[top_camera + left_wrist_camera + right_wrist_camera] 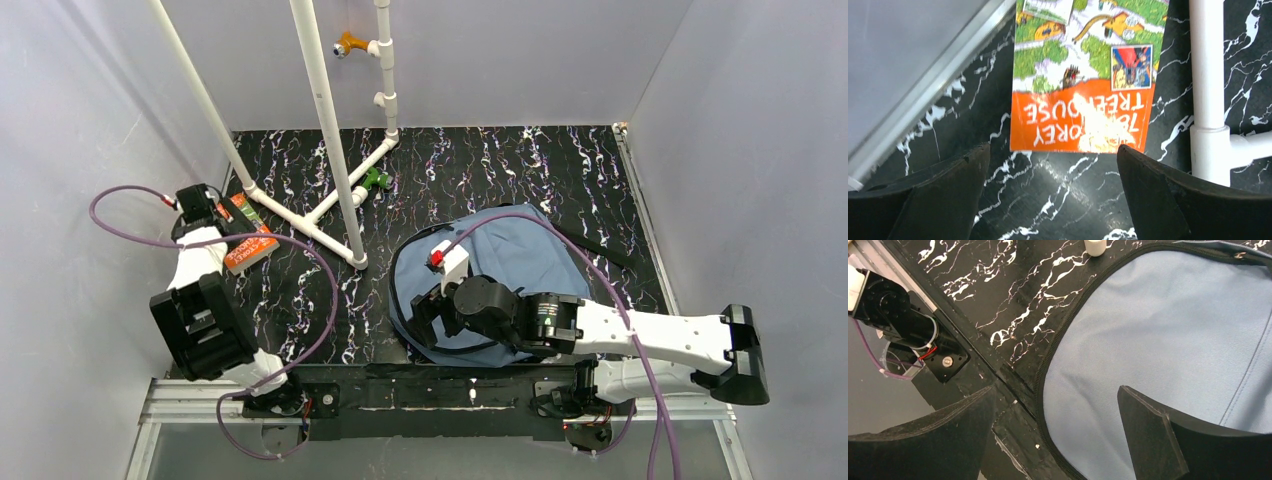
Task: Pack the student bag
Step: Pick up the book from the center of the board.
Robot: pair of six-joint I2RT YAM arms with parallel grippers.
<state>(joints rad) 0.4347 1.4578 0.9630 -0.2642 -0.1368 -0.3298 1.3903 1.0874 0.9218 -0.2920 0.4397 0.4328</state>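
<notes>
The student bag (520, 255) lies flat on the black marbled table right of centre, dusty blue with a black zipper rim (1048, 365); its fabric (1173, 340) fills the right half of the right wrist view. My right gripper (425, 312) (1055, 395) hovers open over the bag's near left edge, one finger above the table and the other above the fabric. An orange and green picture book (245, 240) (1083, 100) lies at the left by the wall. My left gripper (215, 212) (1053, 155) hangs open just short of the book's orange end, holding nothing.
A white pipe frame (330, 130) (1208, 100) stands between book and bag, one leg close to the book's right side. A green clip (375, 180) sits on it. The grey side wall (908, 60) runs along the book's left. A black strap (600, 245) trails right of the bag.
</notes>
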